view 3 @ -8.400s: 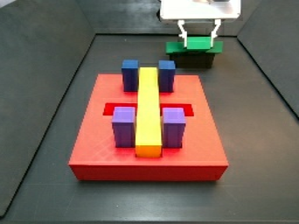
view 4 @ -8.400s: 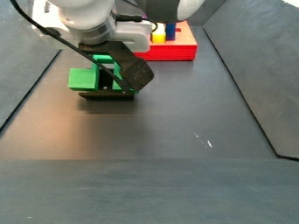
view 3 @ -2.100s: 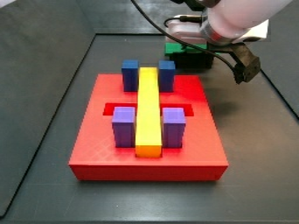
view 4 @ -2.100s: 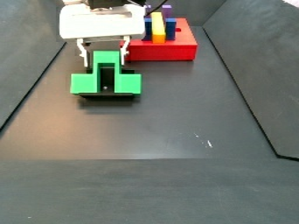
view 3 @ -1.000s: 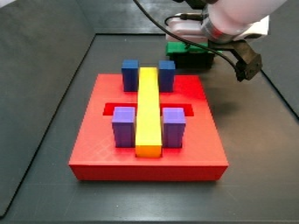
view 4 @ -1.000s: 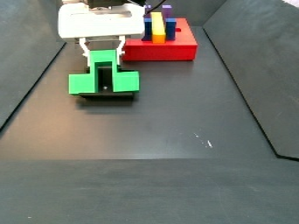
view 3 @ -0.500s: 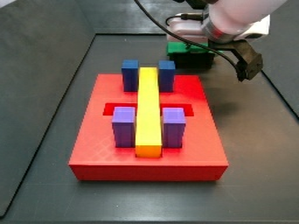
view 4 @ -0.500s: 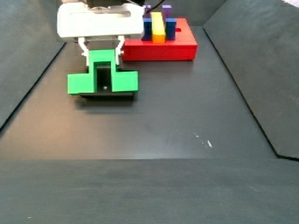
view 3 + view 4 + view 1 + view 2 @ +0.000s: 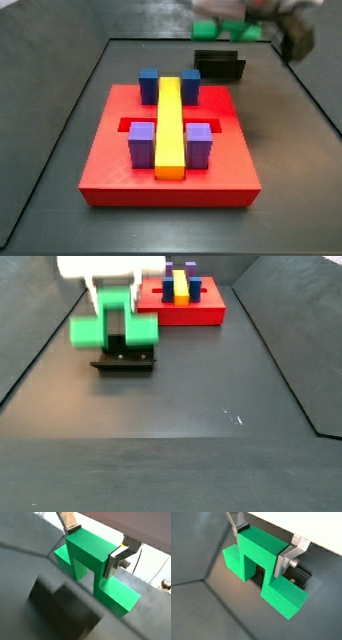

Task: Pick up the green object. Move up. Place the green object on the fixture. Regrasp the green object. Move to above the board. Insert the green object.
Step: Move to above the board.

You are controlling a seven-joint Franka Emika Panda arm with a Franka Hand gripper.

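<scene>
In a side view the green object (image 9: 112,328) hangs blurred, clear above the fixture (image 9: 123,360) on the dark worktop (image 9: 201,396), with the gripper (image 9: 111,316) clamped on its raised middle. The board (image 9: 186,306) lies farther right, well apart. In both wrist views the jaws press the block's raised middle from either side, silver fingers (image 9: 290,556) tight against it, side arms spreading out below

The gripper (image 9: 264,543) hangs above the floor, fingers (image 9: 293,552) clamped on a piece
</scene>
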